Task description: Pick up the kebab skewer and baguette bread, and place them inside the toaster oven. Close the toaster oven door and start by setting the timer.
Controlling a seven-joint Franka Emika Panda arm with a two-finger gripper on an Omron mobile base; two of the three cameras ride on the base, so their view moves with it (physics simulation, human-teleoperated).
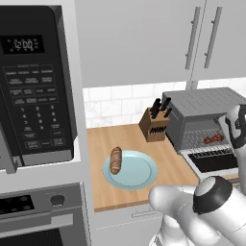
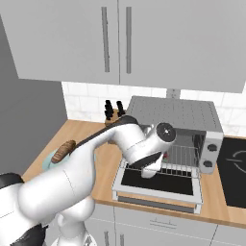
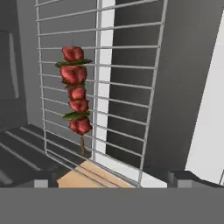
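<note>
You see the kebab skewer (image 3: 75, 92) lying on the wire rack (image 3: 131, 87) inside the toaster oven (image 2: 178, 125), its door (image 2: 158, 185) dropped open at the counter's front edge. The baguette bread (image 1: 116, 160) sits on the plate's (image 1: 139, 173) left edge. The gripper (image 3: 113, 178) is released, holding nothing; in the right base view the arm hides it.

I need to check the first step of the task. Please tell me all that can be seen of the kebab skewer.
The kebab skewer is a thin brown stick threaded with about five glossy red chunks and two thin green pieces. Its bare end pokes out past the last chunk. It lies flat on the wire rack inside the open toaster oven, lying across the rack's wires. Nothing grips it.
</note>
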